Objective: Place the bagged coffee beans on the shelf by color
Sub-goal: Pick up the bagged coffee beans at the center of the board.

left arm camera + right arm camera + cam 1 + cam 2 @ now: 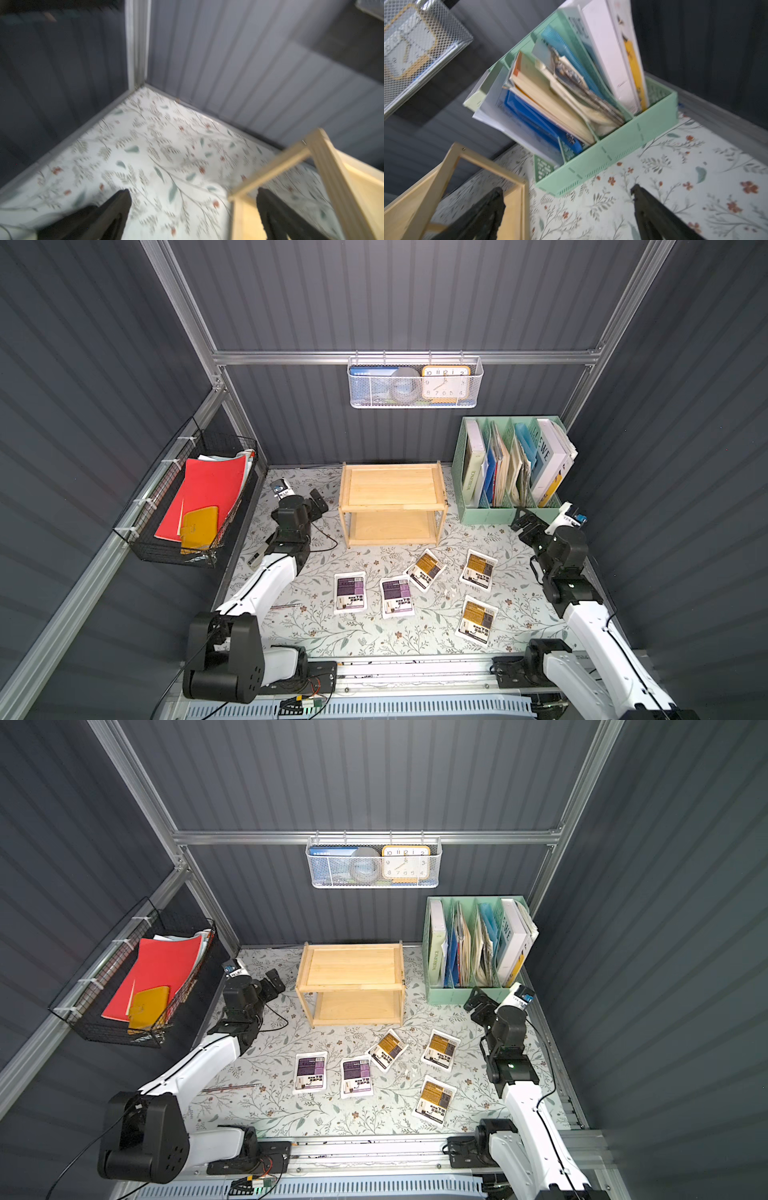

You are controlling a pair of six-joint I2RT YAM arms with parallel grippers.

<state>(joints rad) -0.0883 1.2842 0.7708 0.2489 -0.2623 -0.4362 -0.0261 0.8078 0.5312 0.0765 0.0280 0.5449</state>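
Wrist views show left fingers [116, 209] and right fingers [652, 214] spread wide, empty, top views alone show five pouches [397, 597] flat on desk [316, 630] before shelf [392, 506], purple pair lengthwise front-to-back, orange three skewed, coloured ends toward shelf

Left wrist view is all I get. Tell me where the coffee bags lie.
Observer: None is shelved; all five lie flat on the table in front of the shelf, as both top views show.
Operator: Name the one nearest the left hand.
Observer: A purple bag, judging by both top views.
Operator: Report the right hand.
Observer: The right hand is open and empty, close to the green file organizer.
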